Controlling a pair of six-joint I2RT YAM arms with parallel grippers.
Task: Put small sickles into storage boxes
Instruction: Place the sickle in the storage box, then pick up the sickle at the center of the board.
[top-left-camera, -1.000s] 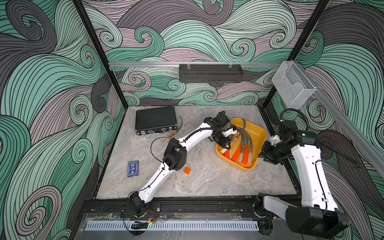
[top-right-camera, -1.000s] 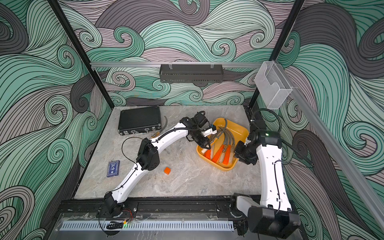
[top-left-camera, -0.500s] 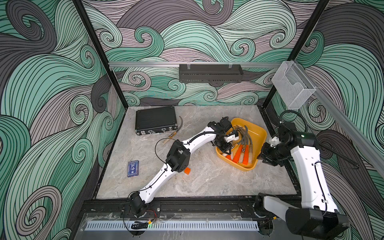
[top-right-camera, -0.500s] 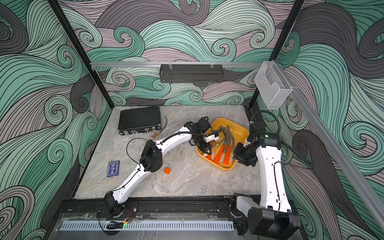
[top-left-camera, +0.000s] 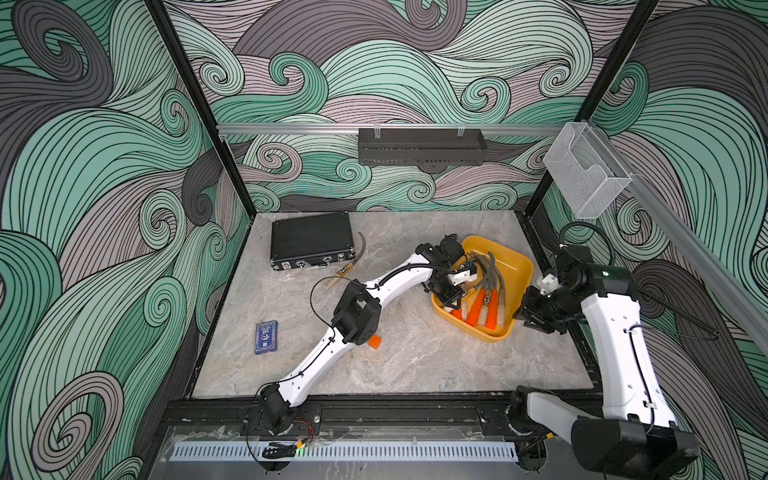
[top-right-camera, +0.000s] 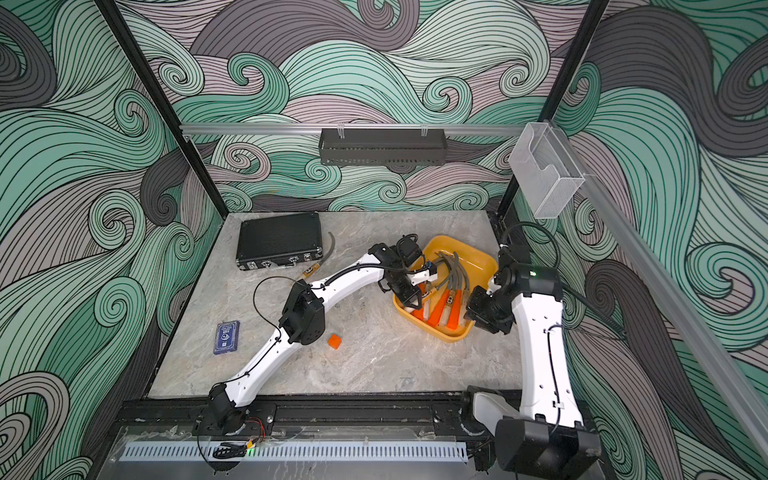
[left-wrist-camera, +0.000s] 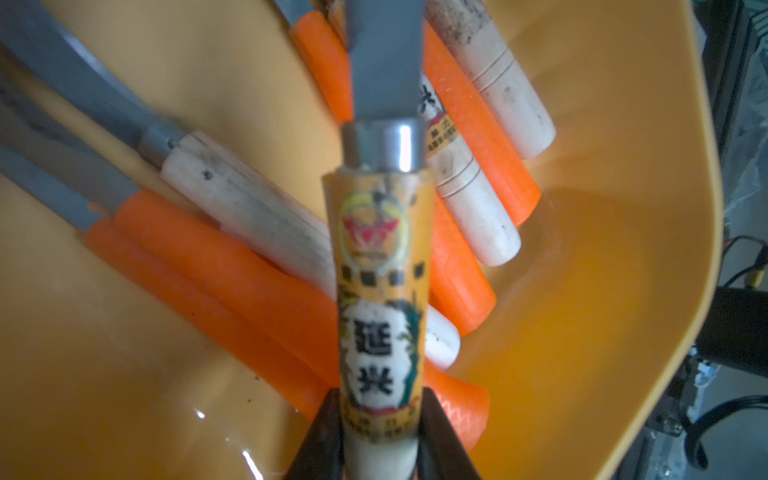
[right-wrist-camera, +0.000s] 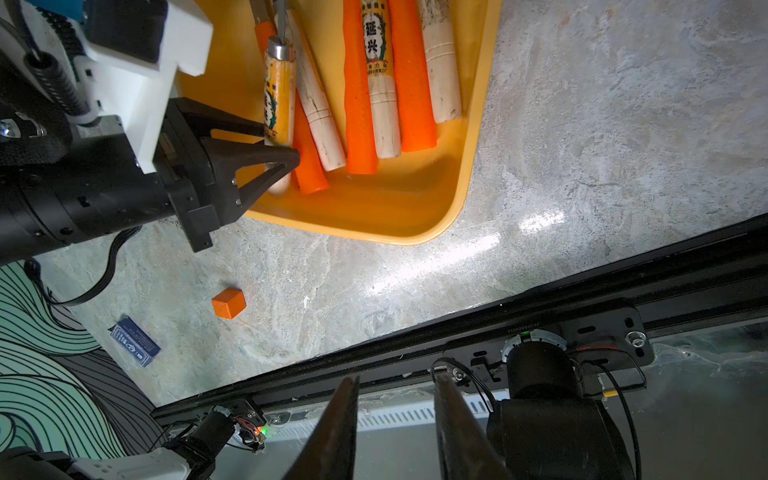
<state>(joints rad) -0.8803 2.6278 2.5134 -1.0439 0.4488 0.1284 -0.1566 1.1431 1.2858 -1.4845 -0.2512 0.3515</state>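
Both top views are showing a stray sickle (top-left-camera: 343, 272) lying on the table well to the left of the left gripper (left-wrist-camera: 380, 395), just beside the case (top-left-camera: 309, 239). Its handle is slanting toward the front and its blade is curving off toward the back wall.

Left wrist view is showing that gripper holding another sickle (left-wrist-camera: 380, 257) low over the tray (left-wrist-camera: 602, 270). The jaws are standing narrow, with both fingers (left-wrist-camera: 320, 440) touching the butt of the labelled handle. The sickle's long axis is running straight out from the fingertips, ferrule and blade leading, butt toward the palm. Beneath it and to either side of the fingers, the other sickles (left-wrist-camera: 232, 266) are lying in the tray. Their handles are fanning slightly, butts nearer the gripper and blades sweeping away beyond it.

These are looking like stiff, fairly light tools. The round pale handles are probably prone to rolling or twisting between flat pads, and the ribbed orange ones are likely gripping better. Mid-handle seems the sound hold: a butt grip is leaving the blade end free to droop, and the thin curved blade is no place for fingers.

The right gripper (right-wrist-camera: 395, 380) is hanging just outside the tray's near right corner, jaws slightly parted and empty, fingertips pointing toward the front rail.
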